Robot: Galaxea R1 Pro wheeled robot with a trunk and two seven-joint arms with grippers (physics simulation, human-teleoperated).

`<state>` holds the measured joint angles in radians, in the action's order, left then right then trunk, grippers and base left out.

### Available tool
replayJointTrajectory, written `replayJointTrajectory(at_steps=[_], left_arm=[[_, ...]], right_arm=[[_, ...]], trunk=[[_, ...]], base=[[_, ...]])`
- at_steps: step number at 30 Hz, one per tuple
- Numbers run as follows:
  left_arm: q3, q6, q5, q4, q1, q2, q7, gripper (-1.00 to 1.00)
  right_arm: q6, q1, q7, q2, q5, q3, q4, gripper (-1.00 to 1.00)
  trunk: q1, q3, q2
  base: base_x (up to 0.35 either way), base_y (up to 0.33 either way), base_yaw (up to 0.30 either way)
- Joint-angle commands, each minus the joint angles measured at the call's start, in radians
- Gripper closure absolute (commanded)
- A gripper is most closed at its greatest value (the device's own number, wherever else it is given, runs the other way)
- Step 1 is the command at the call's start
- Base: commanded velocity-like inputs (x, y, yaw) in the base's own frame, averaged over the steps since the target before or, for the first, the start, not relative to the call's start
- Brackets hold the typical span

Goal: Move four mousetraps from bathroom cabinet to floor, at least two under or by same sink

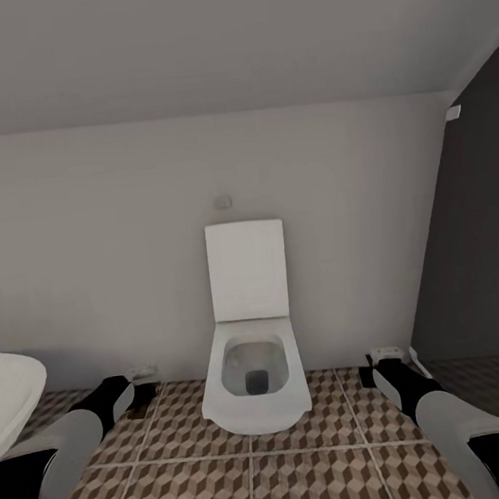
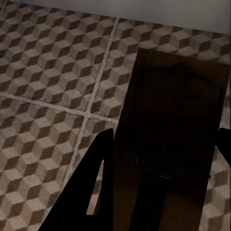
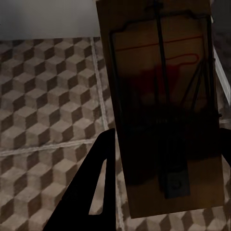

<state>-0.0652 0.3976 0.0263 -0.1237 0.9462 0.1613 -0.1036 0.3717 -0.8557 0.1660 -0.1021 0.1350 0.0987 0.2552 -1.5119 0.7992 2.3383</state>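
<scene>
Both arms reach forward low over the tiled floor [image 1: 301, 466], each carrying a mousetrap.

Left trap [image 2: 168, 139]: brown board with dark wire parts, sitting between the two dark fingers [image 2: 91, 187] of the left claw [image 2: 161, 178]. One finger lies along one long edge, the tip of the other shows at the opposite edge. Jaws closed in to the board's width, gripping it. Trap is shadowed, details dim. Cube-pattern tiles with pale grout lie beyond it, and a strip of pale wall past the claw's tips.

Right trap [image 3: 163, 106]: brown board, wire bar and spring clear, thin red line and red smear on the wood, small metal catch near the held end. It sits between the right claw [image 3: 166, 178] fingers [image 3: 96, 183], one finger against one long edge, the other just visible at the far edge. Jaws narrowed onto the board, holding it. Floor tiles beyond, pale wall strip ahead of the tips.

From the head view: left claw [image 1: 141, 390] and right claw [image 1: 379, 367] both hang near the base of the wall, well apart, with a white toilet [image 1: 254, 371] between them, lid up. Traps there look like small dark shapes at the claw tips. White rounded edge of a sink [image 1: 12, 398] sits just outside the left arm. Dark grey wall [image 1: 472, 258] stands outside the right claw.
</scene>
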Motion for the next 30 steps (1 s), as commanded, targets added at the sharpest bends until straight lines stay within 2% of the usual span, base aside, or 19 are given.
replayJointTrajectory(at_steps=[1,23,30], left_arm=[[-0.007,0.005,0.004,-0.002,0.000,-0.002,-0.014,1.00],[-0.010,-0.001,0.006,-0.002,0.000,-0.009,-0.024,1.00],[-0.010,-0.005,0.007,-0.002,0.000,-0.009,-0.024,1.00]], right_arm=[[0.005,0.000,0.006,-0.001,0.011,0.009,0.002,1.00],[0.006,0.000,-0.007,-0.001,0.011,0.007,0.002,1.00],[0.005,0.000,-0.005,-0.001,0.011,0.007,0.002,1.00]], trunk=[[-0.004,0.004,0.008],[-0.088,0.073,0.162],[-0.091,0.100,0.163]], base=[[0.000,0.000,0.000],[0.000,0.000,0.000],[0.000,0.000,0.000]])
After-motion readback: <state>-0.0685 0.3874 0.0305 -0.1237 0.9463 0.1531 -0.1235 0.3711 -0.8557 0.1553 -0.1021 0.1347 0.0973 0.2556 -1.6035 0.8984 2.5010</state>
